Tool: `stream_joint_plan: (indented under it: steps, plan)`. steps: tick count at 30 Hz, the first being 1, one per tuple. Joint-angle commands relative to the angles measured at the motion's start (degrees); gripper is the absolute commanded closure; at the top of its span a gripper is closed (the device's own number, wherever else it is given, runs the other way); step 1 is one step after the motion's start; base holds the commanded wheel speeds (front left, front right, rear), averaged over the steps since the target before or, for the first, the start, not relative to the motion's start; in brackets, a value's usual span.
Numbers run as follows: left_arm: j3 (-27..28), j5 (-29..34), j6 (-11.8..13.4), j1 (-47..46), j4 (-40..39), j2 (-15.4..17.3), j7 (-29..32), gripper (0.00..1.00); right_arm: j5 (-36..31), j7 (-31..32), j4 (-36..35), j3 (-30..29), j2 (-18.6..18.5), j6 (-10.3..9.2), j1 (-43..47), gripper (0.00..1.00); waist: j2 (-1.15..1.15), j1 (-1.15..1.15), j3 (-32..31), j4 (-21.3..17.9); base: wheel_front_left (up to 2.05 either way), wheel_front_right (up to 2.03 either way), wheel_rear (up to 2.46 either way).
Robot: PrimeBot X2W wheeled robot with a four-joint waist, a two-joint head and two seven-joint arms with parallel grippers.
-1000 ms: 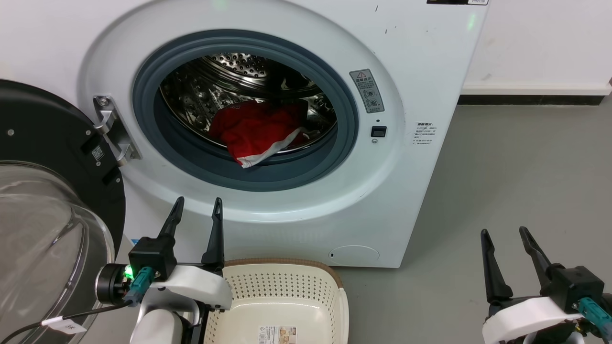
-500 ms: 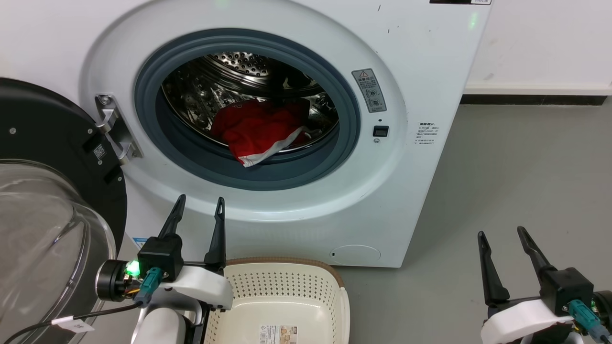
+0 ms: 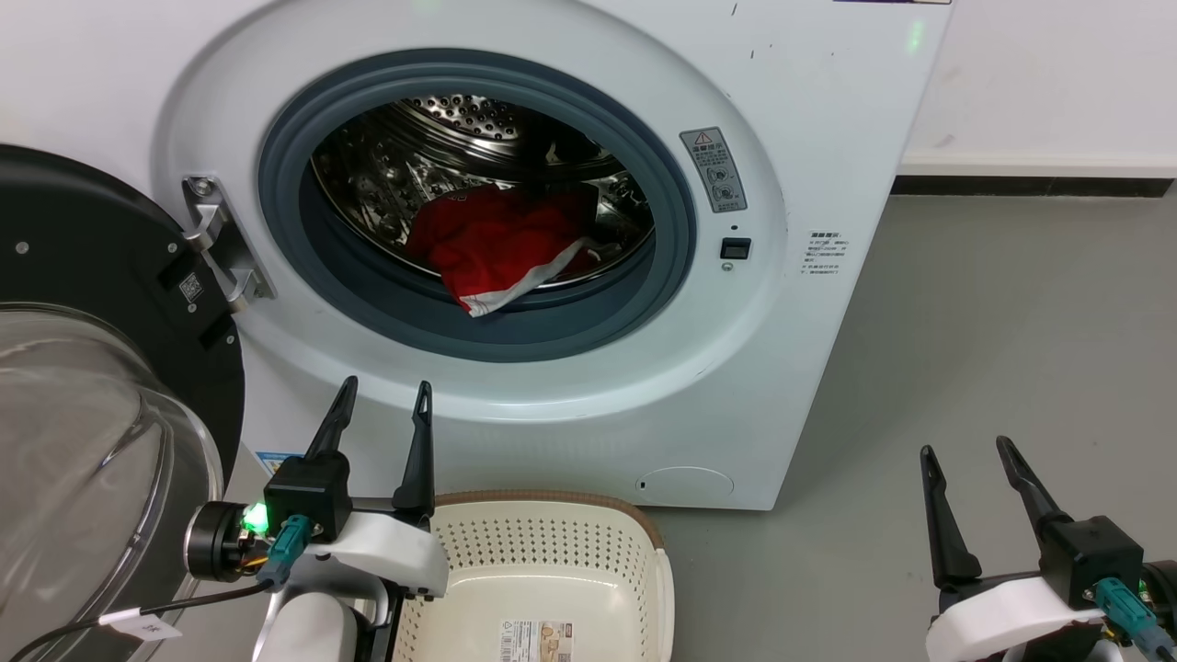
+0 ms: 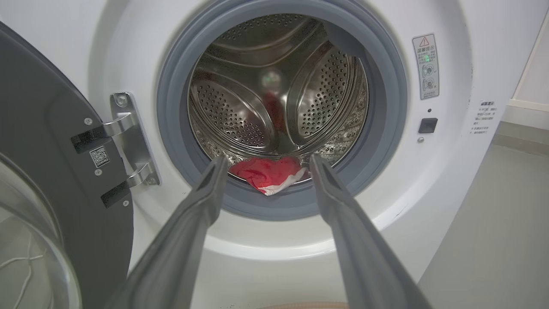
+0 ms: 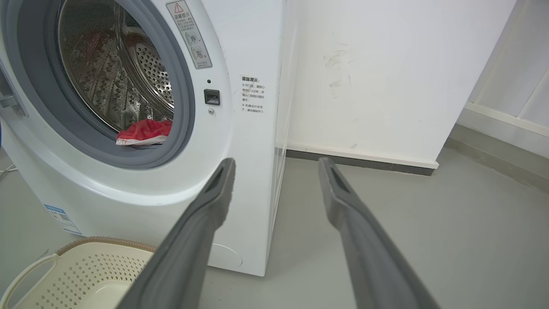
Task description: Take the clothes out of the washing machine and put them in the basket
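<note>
the clothes (image 3: 492,246) are lying at the bottom of the drum (image 3: 460,115) of the washer (image 3: 828,138), ahead of and above the left claw (image 3: 386,384), whose fingers are standing spread with nothing between them. the garment's long axis is running side to side across the opening as that claw faces it, and its white-trimmed corner is pointing down and forward, drooping over the drum lip toward the grey seal (image 3: 552,331). the right claw (image 3: 965,446) is hanging over the floor (image 3: 965,322) off the washer's right side, fingers likewise spread and empty, with the clothes ahead and to its left. the basket (image 3: 552,501) is standing below and right of the left claw, its near end cut off by the frame and one corner hidden by the forearm (image 3: 308,634). the garment's back is fading into drum shadow, and the open door (image 3: 83,239) left of the left claw is running out of frame.
</note>
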Motion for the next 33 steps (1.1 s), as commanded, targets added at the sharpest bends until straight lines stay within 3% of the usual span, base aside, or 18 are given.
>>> stream_joint_plan:
  steps: [1,10,17,27,33]
  plan:
    - [0.2,0.3,0.0,-0.5,-0.1,0.0,-0.2,0.0,0.3,-0.2,0.1,0.0,0.0,-0.02,0.5,0.0,0.0,0.0,0.1,0.0,0.0,0.0,0.0]
    - [0.3,0.5,0.7,-5.0,1.2,-0.2,-0.2,0.0,0.6,-0.4,-0.8,1.0,0.0,-0.02,-2.3,0.0,0.0,0.0,4.2,-1.1,0.0,0.0,0.0]
    - [1.4,1.0,1.6,-14.0,6.4,1.1,-0.1,0.0,1.4,-0.9,-0.5,3.1,0.0,-0.03,-5.4,0.0,0.0,0.0,10.0,-5.2,0.0,0.0,0.0]
    - [3.6,1.3,2.0,-29.2,20.3,6.8,-0.1,0.0,5.2,-3.5,0.2,7.5,0.0,-0.03,-10.5,0.0,0.0,0.0,19.6,-12.3,0.0,0.0,0.0]
    - [3.4,2.1,1.1,-38.5,29.2,11.2,3.1,0.0,7.7,-4.3,1.5,10.3,0.0,-0.03,-14.0,0.0,0.0,0.0,25.2,-15.7,0.0,0.0,0.0]
